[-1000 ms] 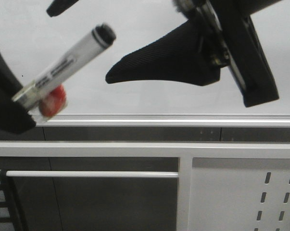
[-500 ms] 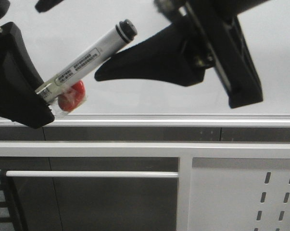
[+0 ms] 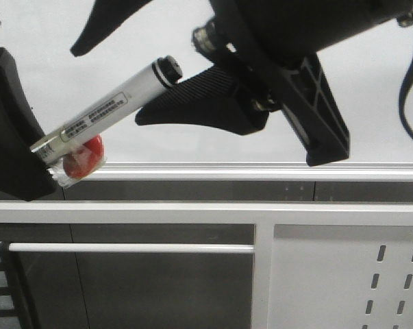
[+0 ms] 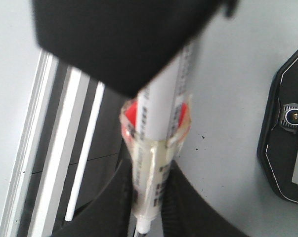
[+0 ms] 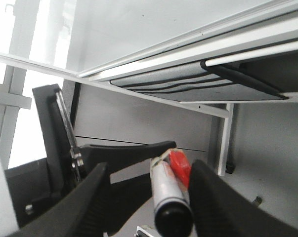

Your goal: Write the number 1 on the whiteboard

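**A:** So, how far along?

**B:** Barely begun. No number 1 to be seen anywhere on the whiteboard (image 3: 48, 41). Only a bare pale face behind both arms, filling the upper half of the front view above the silver rail (image 3: 261, 171). Whole stroke left to draw, by the look of it.

**A:** And over on the left?

**B:** Left gripper (image 3: 42, 152) low at the left edge, just above the rail, clamped tight on the rear end of a white marker (image 3: 103, 110), right by a red taped lump (image 3: 83, 154). Barrel tilted up and to the right, black cap (image 3: 166, 68) seemingly on.

**A:** Then the right side?

**B:** Right gripper (image 3: 107, 84) reaching in from the upper right, fingers spread wide, one above the capped end and one below. Holding nothing; contact with the barrel hard to tell. Most likely lined up to pull the cap off, so uncapping first, then writing.
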